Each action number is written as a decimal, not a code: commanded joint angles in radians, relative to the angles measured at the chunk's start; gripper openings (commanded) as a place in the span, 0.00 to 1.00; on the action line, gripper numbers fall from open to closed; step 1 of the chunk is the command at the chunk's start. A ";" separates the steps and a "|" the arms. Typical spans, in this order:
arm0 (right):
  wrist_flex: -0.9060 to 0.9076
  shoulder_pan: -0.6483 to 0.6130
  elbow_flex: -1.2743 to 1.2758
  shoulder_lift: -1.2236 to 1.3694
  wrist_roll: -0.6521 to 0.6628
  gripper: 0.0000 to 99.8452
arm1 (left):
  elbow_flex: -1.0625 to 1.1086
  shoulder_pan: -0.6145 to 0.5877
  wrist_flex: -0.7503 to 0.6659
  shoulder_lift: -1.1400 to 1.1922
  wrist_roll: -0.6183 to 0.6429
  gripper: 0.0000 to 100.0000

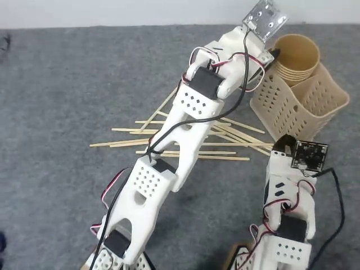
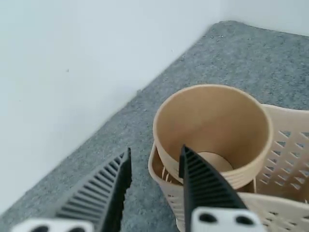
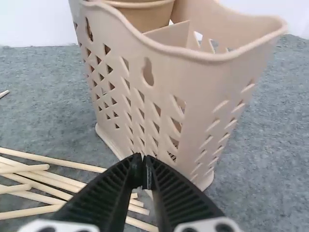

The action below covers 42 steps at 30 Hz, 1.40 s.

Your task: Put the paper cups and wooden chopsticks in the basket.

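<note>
- High view: the left gripper [image 1: 274,55] sits at the end of the long arm, right at the rim of the stacked paper cups [image 1: 296,55]. Its fingers are too small to judge here. The cups stand nested in the basket [image 1: 315,109], in the compartment nearest this gripper.
- High view: the right gripper [image 1: 283,144] sits just beside the basket's near wall. The wooden chopsticks [image 1: 185,143] lie scattered on the grey carpet [image 1: 67,84] to its side, partly under the left arm. Open carpet stretches beyond them.
- Left wrist view: the left gripper [image 2: 155,153] is parted by a moderate gap and holds nothing. The paper cups [image 2: 212,125] stand just ahead, upright in the basket [image 2: 285,145]. One finger overlaps the cup rim, but I cannot tell whether it touches. A pale wall [image 2: 58,72] runs close beyond the basket, with a strip of carpet between.
- Right wrist view: the right gripper [image 3: 142,162] is pressed closed, tips together, gripping nothing. The basket [image 3: 193,82] rises straight ahead, very near. The paper cups [image 3: 140,12] sit in the compartment beyond its divider. The chopsticks [image 3: 43,179] lie beside and beneath the fingers.
</note>
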 commanded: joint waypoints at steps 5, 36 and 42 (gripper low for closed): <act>-0.010 0.007 -0.031 -0.018 -0.014 0.01 | -0.077 -0.003 -0.058 -0.083 0.209 0.22; -0.016 -0.165 0.017 -0.016 0.213 0.01 | 0.651 -0.311 0.611 -0.591 -0.493 0.23; -0.016 -0.170 0.017 -0.016 0.212 0.01 | 1.046 -0.313 0.588 -0.793 -0.559 0.22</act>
